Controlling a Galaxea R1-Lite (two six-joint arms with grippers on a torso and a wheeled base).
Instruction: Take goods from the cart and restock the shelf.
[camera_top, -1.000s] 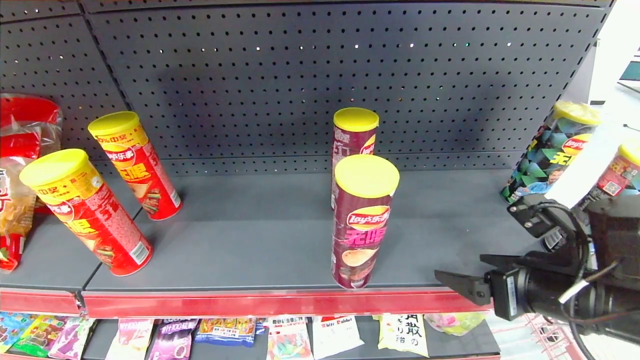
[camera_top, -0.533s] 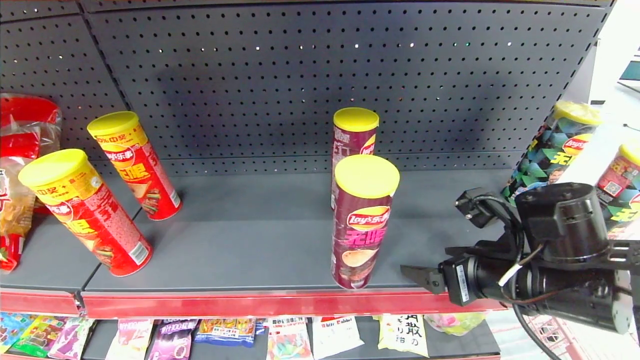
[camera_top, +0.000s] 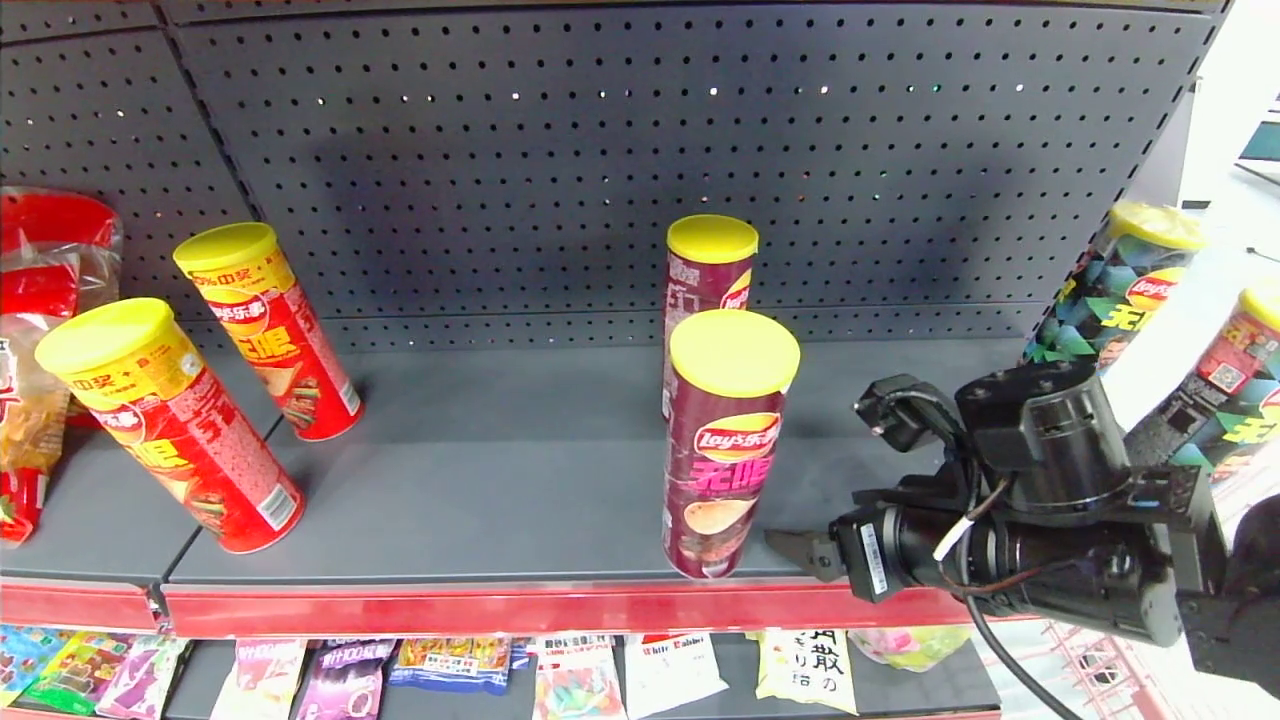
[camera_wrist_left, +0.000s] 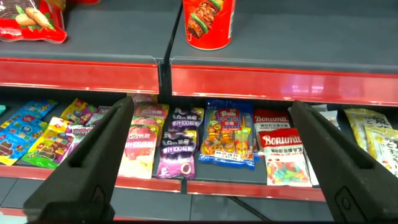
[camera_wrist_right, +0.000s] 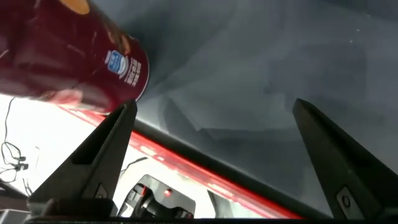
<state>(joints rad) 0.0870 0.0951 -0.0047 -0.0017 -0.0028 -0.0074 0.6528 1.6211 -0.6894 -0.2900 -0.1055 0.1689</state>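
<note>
Maroon can (camera_top: 728, 450) stands upright at the front lip of the shelf (camera_top: 480, 490), with the right pincer (camera_top: 800, 548) spread wide and empty just beside its base — a sideways nudge there could tip it off the edge. Left pincer (camera_wrist_left: 211, 112) gapes too.

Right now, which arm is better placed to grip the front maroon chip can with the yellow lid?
Right. The open right gripper sits at shelf level beside the base of the front maroon chip can; the open left gripper is lower, facing candy bags on the shelf beneath.
</note>
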